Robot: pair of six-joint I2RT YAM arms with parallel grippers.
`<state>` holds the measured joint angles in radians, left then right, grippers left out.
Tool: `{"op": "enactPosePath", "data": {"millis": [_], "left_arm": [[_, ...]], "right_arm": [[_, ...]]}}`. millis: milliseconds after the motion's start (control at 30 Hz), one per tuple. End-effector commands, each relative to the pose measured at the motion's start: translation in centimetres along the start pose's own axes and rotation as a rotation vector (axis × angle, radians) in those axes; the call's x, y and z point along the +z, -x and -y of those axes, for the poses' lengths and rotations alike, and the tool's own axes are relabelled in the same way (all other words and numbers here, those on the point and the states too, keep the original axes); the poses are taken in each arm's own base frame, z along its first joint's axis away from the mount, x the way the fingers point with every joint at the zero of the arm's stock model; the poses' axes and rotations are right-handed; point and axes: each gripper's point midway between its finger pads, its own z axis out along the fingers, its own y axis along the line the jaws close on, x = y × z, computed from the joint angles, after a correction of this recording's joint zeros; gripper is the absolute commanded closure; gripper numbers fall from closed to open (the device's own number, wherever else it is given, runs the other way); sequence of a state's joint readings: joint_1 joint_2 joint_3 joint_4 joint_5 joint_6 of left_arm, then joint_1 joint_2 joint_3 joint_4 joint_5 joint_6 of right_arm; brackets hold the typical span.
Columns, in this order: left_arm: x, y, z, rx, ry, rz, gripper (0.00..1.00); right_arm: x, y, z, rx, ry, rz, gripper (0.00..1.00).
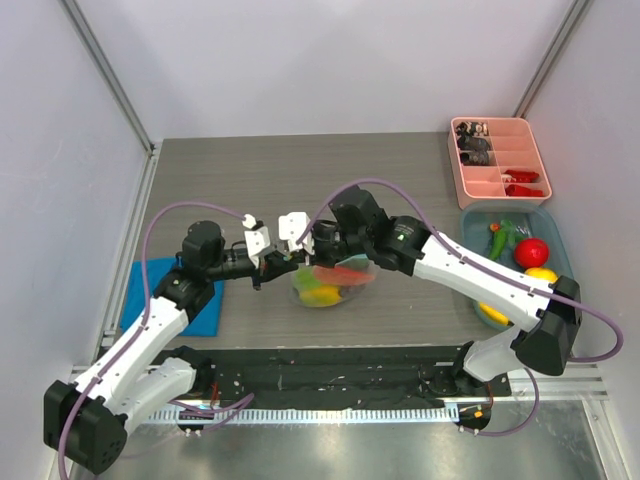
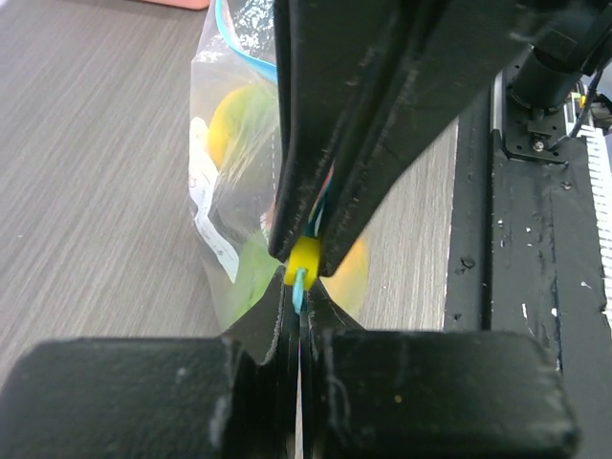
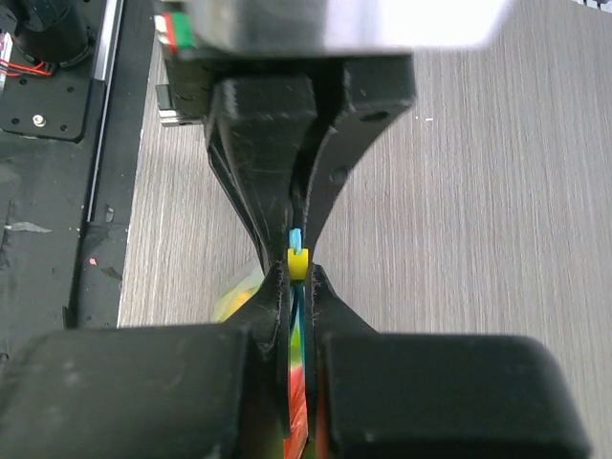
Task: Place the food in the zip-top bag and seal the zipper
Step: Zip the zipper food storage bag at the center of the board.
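sealing is the step in hand: the food (image 1: 322, 293) is already inside the zip-top bag (image 1: 345, 283), mid-table. my left pincer (image 2: 299, 320) and right pincer (image 3: 298, 287) are both clenched on the zipper (image 3: 295, 237), tip to tip, with the bag beneath them. next, i judge, one pincer must slide along the strip while pinching firmly.

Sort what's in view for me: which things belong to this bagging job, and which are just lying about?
In the job: zip-top bag, the food inside it, zipper, left end effector and right end effector, both pinched on the zipper.
Lying about: pink tray, blue cloth, blue bin with toy fruit in it.
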<state>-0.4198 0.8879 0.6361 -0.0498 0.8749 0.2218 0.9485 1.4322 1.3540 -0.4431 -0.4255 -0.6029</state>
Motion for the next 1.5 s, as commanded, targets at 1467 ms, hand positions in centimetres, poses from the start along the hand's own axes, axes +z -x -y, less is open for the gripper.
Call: {"op": "enactPosePath", "data": {"millis": [1467], "left_arm": [[-2.5, 2.0, -3.2, -0.007, 0.163, 0.001, 1.00]], "right_arm": [[-19.6, -17.5, 4.7, 0.110, -0.206, -0.481, 0.99]]}}
